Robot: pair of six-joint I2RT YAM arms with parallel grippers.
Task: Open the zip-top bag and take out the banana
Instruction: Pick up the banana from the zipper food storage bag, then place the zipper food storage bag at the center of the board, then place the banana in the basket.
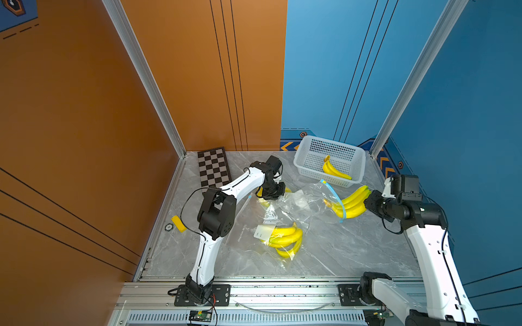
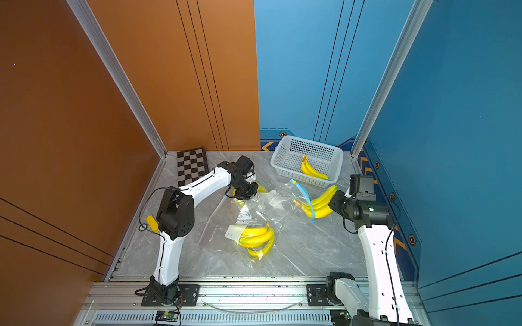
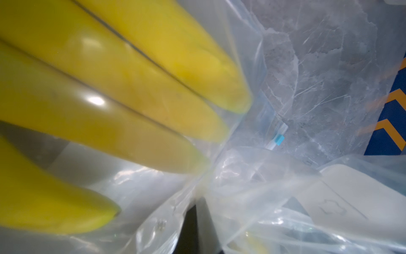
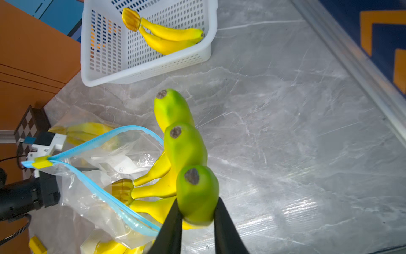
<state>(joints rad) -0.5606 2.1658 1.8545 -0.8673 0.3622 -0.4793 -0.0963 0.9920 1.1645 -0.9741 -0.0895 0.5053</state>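
In both top views the left gripper (image 1: 272, 194) hides its own jaws, the left wrist view shows a bagged banana bunch (image 3: 109, 99) blurred and cut off by the frame, and the lettering (image 1: 242, 234) on a clear bag (image 1: 250, 246) is too small to read.

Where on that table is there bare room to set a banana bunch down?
The widest bare marble lies between the bagged bunch, the right arm and the front rail. A smaller patch sits between the left arm and the orange wall. The middle is crowded: crumpled bags run from the left end effector to the bunch in the right end effector.
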